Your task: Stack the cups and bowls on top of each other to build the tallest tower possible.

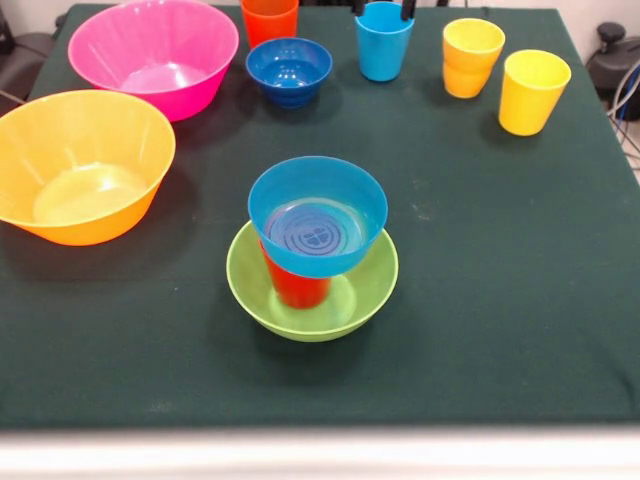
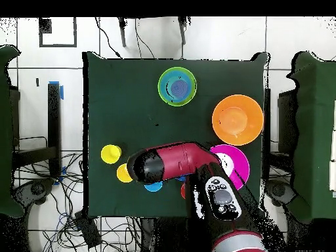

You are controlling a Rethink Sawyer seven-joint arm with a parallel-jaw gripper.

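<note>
The pincer [image 1: 383, 10], its grip hidden, sits at the blue cup [image 1: 383, 42], likely to top the tower [image 1: 313, 245].

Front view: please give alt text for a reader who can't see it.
A light blue bowl sits on a red cup standing in a green bowl on a dark green table; other bowls and cups line the far side.

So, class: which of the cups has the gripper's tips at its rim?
The light blue cup at the far edge: two dark gripper tips sit over its rim. Both yellow cups stand free.
</note>
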